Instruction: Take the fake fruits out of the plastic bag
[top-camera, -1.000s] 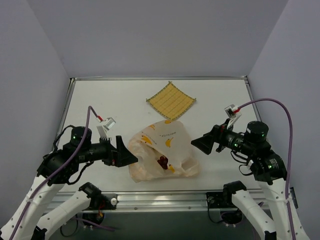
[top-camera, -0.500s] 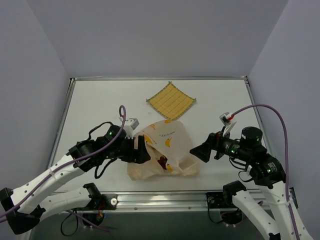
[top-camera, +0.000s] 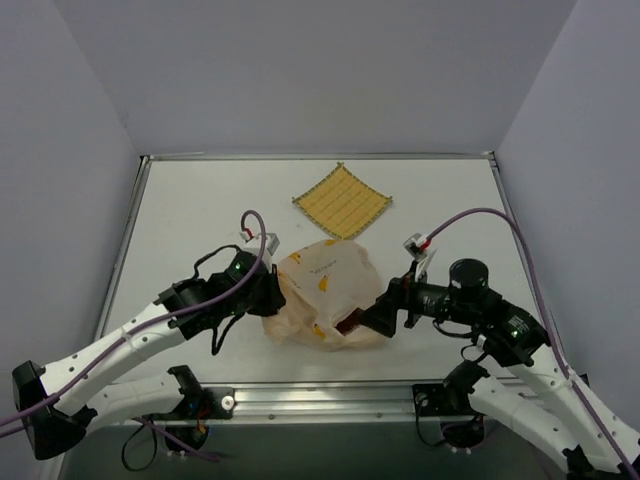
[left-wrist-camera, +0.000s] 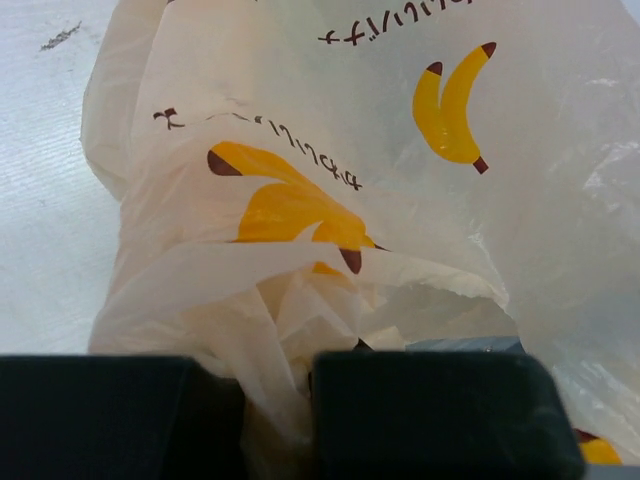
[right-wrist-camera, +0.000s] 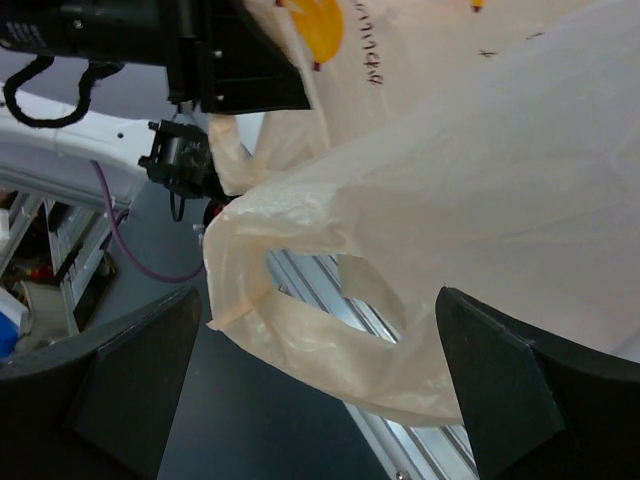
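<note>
The plastic bag (top-camera: 325, 285), pale and printed with yellow bananas, lies crumpled at the table's front centre. A dark red patch, the grape bunch (top-camera: 349, 323), shows through its near side; the other fake fruits are hidden inside. My left gripper (top-camera: 274, 296) is at the bag's left edge, shut on a fold of the plastic (left-wrist-camera: 275, 400). In the left wrist view the bag (left-wrist-camera: 380, 150) fills the frame. My right gripper (top-camera: 376, 318) is at the bag's right front corner, open wide, with the bag's handle loop (right-wrist-camera: 330, 330) hanging between its fingers (right-wrist-camera: 130, 380).
A yellow grid mat (top-camera: 342, 201) lies flat behind the bag. The table's metal front rail (top-camera: 330, 398) runs just below the bag. Grey walls enclose the table on three sides. My left gripper (right-wrist-camera: 240, 60) shows at the top of the right wrist view.
My left gripper reached the bag's left edge and shut on the plastic. The right arm moved left to the handle, still open. The bag has bunched up.
</note>
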